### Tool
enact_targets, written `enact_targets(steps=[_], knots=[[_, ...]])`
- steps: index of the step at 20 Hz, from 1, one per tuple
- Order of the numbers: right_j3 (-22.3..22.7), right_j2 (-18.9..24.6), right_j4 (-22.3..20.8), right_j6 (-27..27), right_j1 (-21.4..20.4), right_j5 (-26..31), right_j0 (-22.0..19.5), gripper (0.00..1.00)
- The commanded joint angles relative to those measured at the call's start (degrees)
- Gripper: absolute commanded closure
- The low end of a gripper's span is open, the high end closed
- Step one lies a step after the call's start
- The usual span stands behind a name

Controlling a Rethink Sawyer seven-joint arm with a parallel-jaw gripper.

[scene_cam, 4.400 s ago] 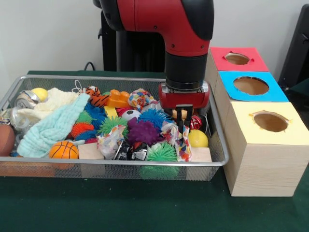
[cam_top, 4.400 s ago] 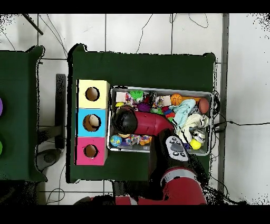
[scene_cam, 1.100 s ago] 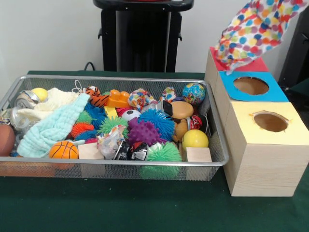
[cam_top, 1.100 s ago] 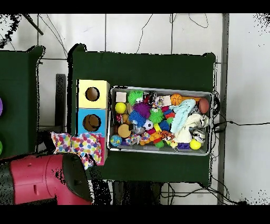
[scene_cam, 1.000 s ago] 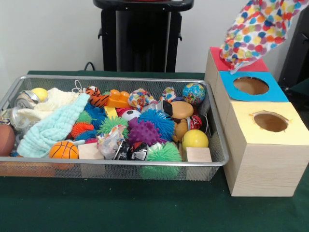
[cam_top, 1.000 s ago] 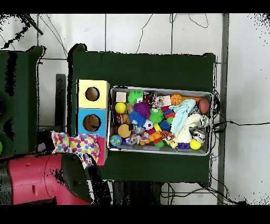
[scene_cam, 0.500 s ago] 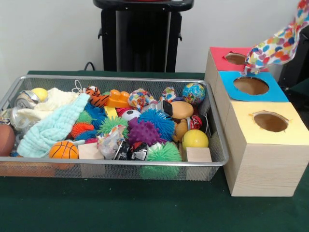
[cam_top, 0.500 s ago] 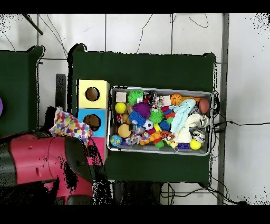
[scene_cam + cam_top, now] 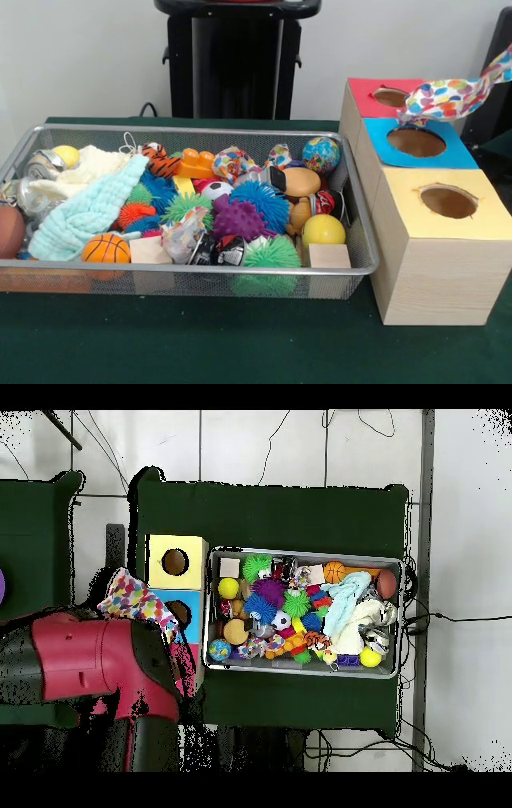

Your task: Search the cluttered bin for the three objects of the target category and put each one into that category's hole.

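A spotted cloth point(image 9: 452, 94) stretches in the air above the red box point(image 9: 370, 96) and the blue box point(image 9: 382, 154), its low tip near the blue box's hole point(image 9: 392, 97). Its upper end runs off the right edge of the front view. In the overhead view the spotted cloth point(image 9: 138, 600) sticks out from under the red arm point(image 9: 90, 664), which covers the gripper and most of the red box. The cloth hangs taut as if held. The wire bin point(image 9: 200, 272) holds several balls, spiky toys, cloths and wooden blocks.
The yellow box point(image 9: 432, 240) stands nearest the camera in the row of three, right of the bin. A pale blue towel point(image 9: 88, 212) lies at the bin's left end. A black stand point(image 9: 232, 60) rises behind the bin. Green cloth covers the table point(image 9: 240, 336).
The spotted cloth has risen out of the bin and drifted to the right edge in the front view. In the overhead view the arm has swung toward the boxes and now covers the red one.
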Motion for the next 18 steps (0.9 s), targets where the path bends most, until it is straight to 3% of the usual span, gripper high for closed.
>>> enact_targets(steps=[1, 5, 7, 10, 12, 18], knots=[[-7.35, 3.91, 1.80, 9.69, 1.94, 5.59, -2.81, 1.00], [-12.85, 4.21, 0.32, 7.16, 2.77, 6.73, -3.56, 1.00], [-15.83, 3.55, -0.89, 7.36, 3.45, 13.01, -3.62, 1.00], [-15.59, 1.99, -3.05, 5.88, 4.31, 16.66, -4.68, 1.00], [-12.38, 0.83, -4.65, 4.13, 4.88, 14.01, -5.86, 1.00], [-5.36, 3.99, -5.92, -1.61, 7.54, 1.25, -10.68, 1.00]])
